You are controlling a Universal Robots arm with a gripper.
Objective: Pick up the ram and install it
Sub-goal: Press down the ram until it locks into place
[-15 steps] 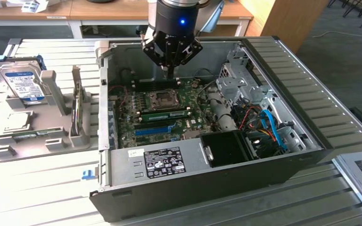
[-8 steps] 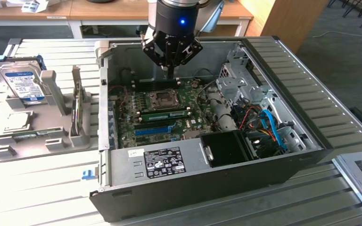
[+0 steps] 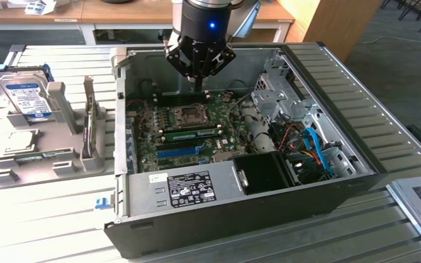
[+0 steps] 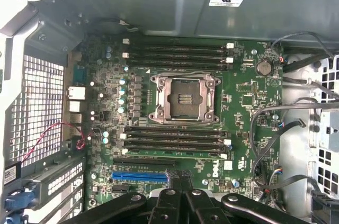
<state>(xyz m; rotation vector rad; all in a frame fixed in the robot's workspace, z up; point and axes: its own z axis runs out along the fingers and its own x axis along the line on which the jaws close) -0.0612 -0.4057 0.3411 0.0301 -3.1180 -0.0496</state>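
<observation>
A long green ram (image 3: 192, 133) lies seated in a memory slot on the motherboard (image 3: 218, 143), just on the near side of the processor socket (image 3: 191, 114). My gripper (image 3: 195, 82) hangs above the far part of the open computer case (image 3: 232, 213), well clear of the ram. Its fingers are drawn together with nothing between them. In the wrist view the shut gripper (image 4: 177, 177) points down over the board, with the socket (image 4: 184, 98) and two banks of memory slots (image 4: 177, 140) below it.
A grey holder (image 3: 50, 159) in the exterior view's left carries a hard drive (image 3: 26, 97) with a blue-white label and a square silver processor (image 3: 20, 142). Loose cables (image 3: 309, 145) and a drive cage (image 3: 280, 90) fill the case's right side. A grey power supply (image 3: 265, 171) sits in front.
</observation>
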